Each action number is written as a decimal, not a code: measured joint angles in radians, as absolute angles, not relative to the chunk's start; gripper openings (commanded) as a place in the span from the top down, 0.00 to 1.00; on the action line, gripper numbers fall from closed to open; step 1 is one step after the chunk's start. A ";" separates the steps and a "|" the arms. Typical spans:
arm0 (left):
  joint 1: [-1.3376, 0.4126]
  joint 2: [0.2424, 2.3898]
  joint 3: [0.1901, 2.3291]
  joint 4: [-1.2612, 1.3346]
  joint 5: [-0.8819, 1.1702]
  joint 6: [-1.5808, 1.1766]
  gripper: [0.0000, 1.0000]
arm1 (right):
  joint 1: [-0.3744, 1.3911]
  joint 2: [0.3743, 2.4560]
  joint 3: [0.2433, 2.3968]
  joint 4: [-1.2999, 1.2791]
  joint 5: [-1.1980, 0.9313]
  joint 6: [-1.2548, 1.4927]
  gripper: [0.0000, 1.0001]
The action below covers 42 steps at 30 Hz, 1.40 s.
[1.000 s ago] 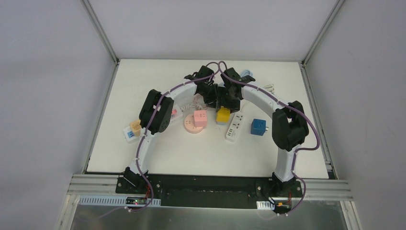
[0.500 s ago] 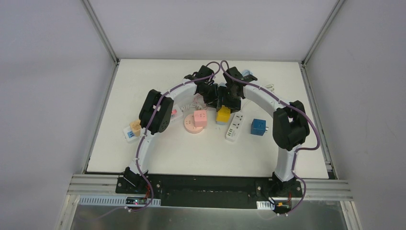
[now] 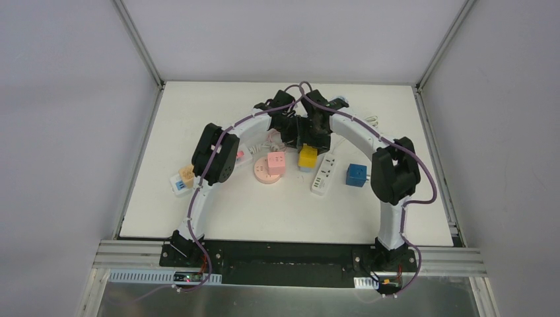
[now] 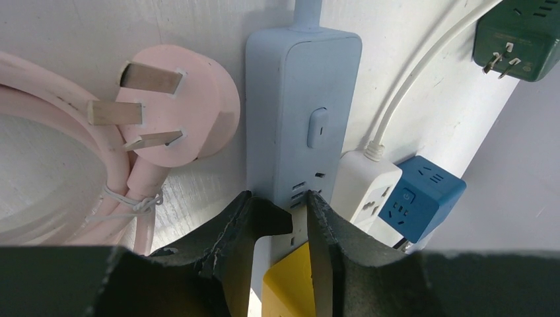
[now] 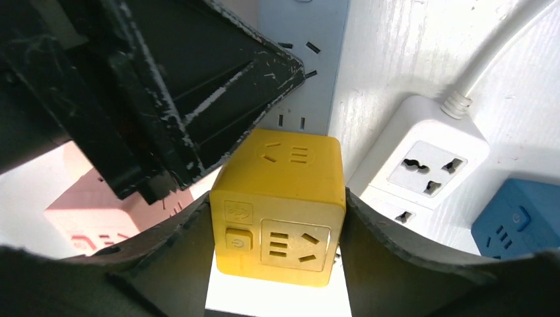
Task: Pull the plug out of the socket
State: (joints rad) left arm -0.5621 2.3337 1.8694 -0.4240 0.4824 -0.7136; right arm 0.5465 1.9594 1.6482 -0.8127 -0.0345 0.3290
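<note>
At the near end of the strip [image 4: 300, 112], the plug [image 5: 277, 208] sits seated, the right gripper [image 5: 274, 228] clamped on its sides for pulling, while the left gripper [image 4: 297, 210], fingers [image 4: 261, 228] slightly apart, apparently pins the strip down.

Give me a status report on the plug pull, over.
Right end effector shut on yellow cube. Left end effector part open, over blue strip. White strip close beside cube.

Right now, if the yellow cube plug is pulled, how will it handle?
The yellow cube plug looks rigid, so likely won't deform. Its glossy flat sides may slip in the right gripper. The pale blue strip looks light and may lift too.
</note>
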 measured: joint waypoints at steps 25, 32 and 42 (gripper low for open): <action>-0.563 2.335 1.868 -0.438 0.498 -0.713 0.68 | 0.526 1.971 1.654 -0.837 -0.089 0.348 1.00; -0.563 2.335 1.869 -0.447 0.492 -0.712 0.69 | 0.596 2.012 1.732 -0.901 0.067 0.359 1.00; -0.564 2.335 1.875 -0.463 0.484 -0.699 0.70 | 0.562 1.939 1.603 -0.781 -0.035 0.352 1.00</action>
